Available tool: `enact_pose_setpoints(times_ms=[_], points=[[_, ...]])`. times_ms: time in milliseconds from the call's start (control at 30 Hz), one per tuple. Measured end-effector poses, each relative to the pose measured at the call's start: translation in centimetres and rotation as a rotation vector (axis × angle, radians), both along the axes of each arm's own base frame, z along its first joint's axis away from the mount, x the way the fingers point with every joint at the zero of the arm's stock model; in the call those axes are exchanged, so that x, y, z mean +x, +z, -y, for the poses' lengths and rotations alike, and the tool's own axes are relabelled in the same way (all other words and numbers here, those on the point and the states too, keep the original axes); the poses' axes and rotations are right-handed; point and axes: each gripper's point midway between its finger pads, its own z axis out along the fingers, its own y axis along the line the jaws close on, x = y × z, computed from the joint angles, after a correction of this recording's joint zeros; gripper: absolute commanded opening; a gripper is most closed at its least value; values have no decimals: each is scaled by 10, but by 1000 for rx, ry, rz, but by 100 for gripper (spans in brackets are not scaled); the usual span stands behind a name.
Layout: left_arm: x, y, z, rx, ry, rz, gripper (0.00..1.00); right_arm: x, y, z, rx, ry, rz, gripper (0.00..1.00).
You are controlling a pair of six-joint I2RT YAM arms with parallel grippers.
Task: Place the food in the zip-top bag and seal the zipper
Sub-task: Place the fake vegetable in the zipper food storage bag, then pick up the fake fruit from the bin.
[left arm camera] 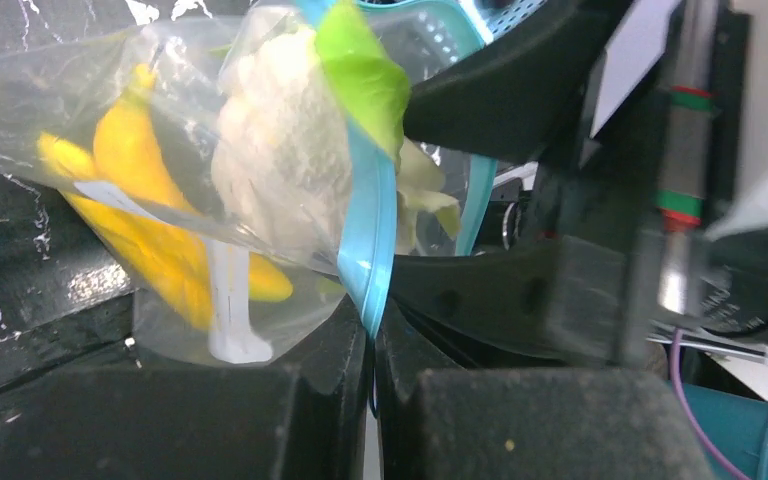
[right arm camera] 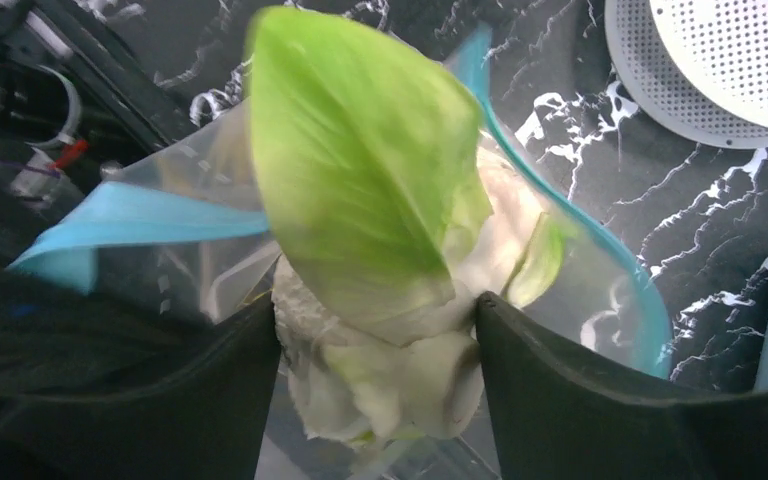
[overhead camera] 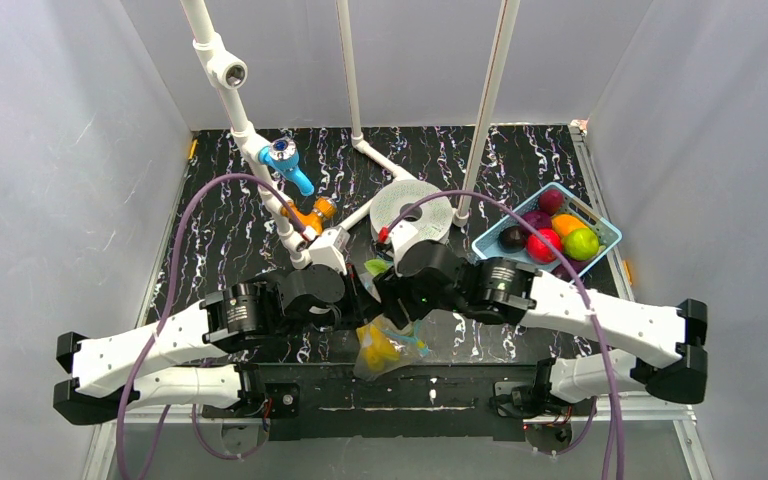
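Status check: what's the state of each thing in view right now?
Left gripper: shut on zipper.
Right gripper: open around cauliflower.
Bag: mouth open.
Zipper: unsealed.
Cauliflower: in bag mouth.
Banana: inside bag.
Basket: holds several fruits.

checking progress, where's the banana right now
The banana is inside the zip-top bag, left of the cauliflower in the left wrist view.

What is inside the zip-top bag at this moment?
A yellow banana and the white cauliflower, its green leaf at the mouth. Anything behind them is covered.
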Motion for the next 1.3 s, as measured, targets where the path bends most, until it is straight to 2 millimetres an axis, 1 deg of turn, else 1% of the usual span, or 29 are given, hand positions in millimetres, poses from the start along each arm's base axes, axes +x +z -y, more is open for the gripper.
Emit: enact_pose_setpoints(times_ms=[100, 167, 200, 267, 333, 433, 500, 600, 667, 800, 900, 933, 1000, 1033, 1133, 1167, 1267, 1300], points=[[-3, -6, -2, 28, -9, -12, 0, 1, -14, 1, -72, -8, -1, 97], [-3, -7, -2, 26, -7, -14, 0, 4, -14, 5, -90, -15, 4, 98], [-3, -6, -1, 20, -5, -15, 0, 3, -8, 7, -80, -8, 10, 98], [-3, -5, -2, 13, -3, -16, 0, 1, 11, 8, -30, 6, 27, 98], [-3, -5, -3, 10, 0, -14, 0, -3, 36, 10, 44, 20, 41, 98], [-2, -4, -4, 4, 7, -11, 0, -13, 73, 12, 173, 59, 55, 98], [-2, -3, -4, 1, 9, -12, 0, -17, 87, 16, 225, 65, 68, 97], [-2, -1, -5, -8, 11, -13, 0, -15, 96, 24, 251, 46, 87, 96], [-3, 1, -5, -18, 10, -12, 0, -10, 96, 29, 248, 16, 107, 96], [-3, 12, -3, -63, 4, 3, 0, 10, 94, 51, 222, -97, 157, 96], [-2, 15, -4, -74, 11, 10, 0, 36, 89, 78, 205, -227, 183, 96], [-1, 15, -4, -74, 15, 9, 0, 45, 83, 90, 192, -275, 186, 96], [0, 12, -4, -70, 23, 7, 0, 70, 72, 119, 159, -413, 193, 96], [0, 10, -5, -65, 27, 5, 0, 78, 66, 130, 144, -464, 190, 95], [1, -1, -6, -37, 35, -5, 0, 107, 37, 172, 85, -672, 155, 95], [1, -3, -6, -29, 39, -9, 0, 113, 28, 182, 71, -725, 139, 94], [2, -6, -5, -21, 43, -14, 0, 132, -13, 215, 37, -906, 55, 94], [2, -7, -4, -19, 43, -16, 0, 136, -27, 225, 33, -967, 18, 96]])
